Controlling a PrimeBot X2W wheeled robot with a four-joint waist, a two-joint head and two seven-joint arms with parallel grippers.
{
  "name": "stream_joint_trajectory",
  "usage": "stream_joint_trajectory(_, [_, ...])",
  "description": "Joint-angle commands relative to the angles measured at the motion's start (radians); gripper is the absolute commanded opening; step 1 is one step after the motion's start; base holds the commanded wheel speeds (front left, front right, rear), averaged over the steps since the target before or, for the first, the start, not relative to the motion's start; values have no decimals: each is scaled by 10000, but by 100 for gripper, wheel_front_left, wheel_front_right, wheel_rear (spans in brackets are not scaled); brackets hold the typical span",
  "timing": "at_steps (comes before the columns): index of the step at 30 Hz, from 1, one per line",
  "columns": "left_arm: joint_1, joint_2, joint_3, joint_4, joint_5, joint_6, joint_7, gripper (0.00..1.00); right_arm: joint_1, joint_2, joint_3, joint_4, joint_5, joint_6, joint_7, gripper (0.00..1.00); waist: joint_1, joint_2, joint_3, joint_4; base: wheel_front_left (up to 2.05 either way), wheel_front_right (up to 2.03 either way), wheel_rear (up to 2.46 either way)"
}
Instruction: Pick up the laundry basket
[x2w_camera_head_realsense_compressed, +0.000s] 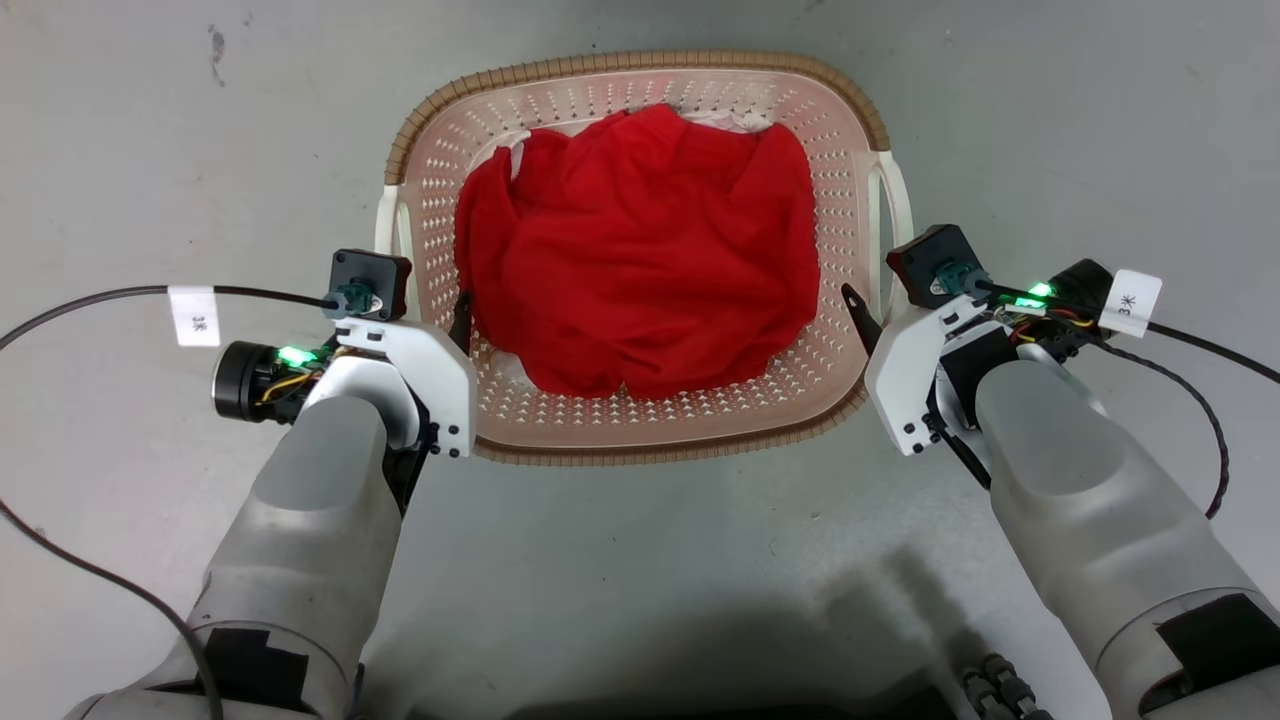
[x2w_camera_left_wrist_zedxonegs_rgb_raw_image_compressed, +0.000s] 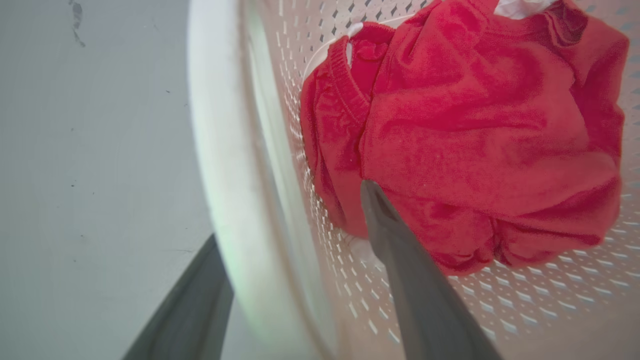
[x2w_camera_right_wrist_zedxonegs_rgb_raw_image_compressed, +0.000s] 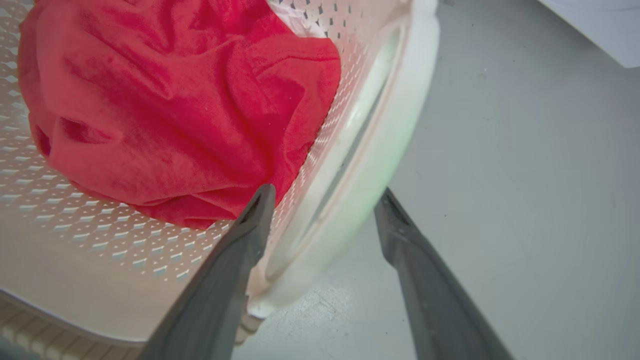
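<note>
Plastic, probably stiff and light — the laundry basket (x2w_camera_head_realsense_compressed: 640, 70) sits on the floor (x2w_camera_head_realsense_compressed: 150, 120) holding red cloth (x2w_camera_head_realsense_compressed: 640, 250); left gripper (x2w_camera_left_wrist_zedxonegs_rgb_raw_image_compressed: 291, 212) and right gripper (x2w_camera_right_wrist_zedxonegs_rgb_raw_image_compressed: 325, 192) gape astride its white handles (x2w_camera_head_realsense_compressed: 893, 220), the likeliest holds.

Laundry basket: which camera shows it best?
The head view: almost the whole laundry basket shows from above, with the red garment inside. The wrist views give close-ups of one white handle each, plus perforated wall.
</note>
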Motion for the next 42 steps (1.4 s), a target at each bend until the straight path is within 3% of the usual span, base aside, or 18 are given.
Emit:
stream_joint_trajectory(1, [-99, -37, -40, 31, -73, -8, 82, 100, -211, 17, -19, 55, 78, -10, 25, 100, -1, 0, 61, 1, 0, 0, 0])
stream_joint_trajectory(2, [-131, -37, -106, 39, -22, -25, 158, 100, -244, 17, -14, 75, 88, -10, 39, 100, -1, 0, 88, 4, 0, 0, 0])
stream_joint_trajectory(3, [-168, -35, -136, 36, -2, -36, 165, 76, -261, 17, -9, 85, 85, -10, 40, 100, -1, 0, 113, 10, 0, 0, 0])
stream_joint_trajectory(4, [-201, -34, -155, 39, -18, -44, 170, 31, -278, 17, -16, 96, 59, -10, 28, 25, -1, 0, 137, 16, 0, 0, 0])
stream_joint_trajectory(5, [-219, -43, -196, 49, -18, -51, 229, 0, -279, 17, -7, 122, 53, -10, 69, 0, -1, 0, 163, 23, 0, 0, 0])
stream_joint_trajectory(18, [37, -169, -481, 74, -194, -87, 364, 0, 47, -12, 524, 147, 637, -7, 355, 0, -1, 0, -284, 98, 0, 0, 0])
stream_joint_trajectory(34, [1567, -283, -829, 76, -740, -164, 1462, 0, 1382, 8, 2359, -113, 2620, -4, 1799, 0, -1, 0, -2824, 31, 0, 0, 0])
stream_joint_trajectory(42, [2368, -453, -1448, 78, -1383, -173, 2172, 0, 2010, 41, 3203, -42, 3466, -4, 2402, 0, -1, 0, -4217, 83, 0, 0, 0])
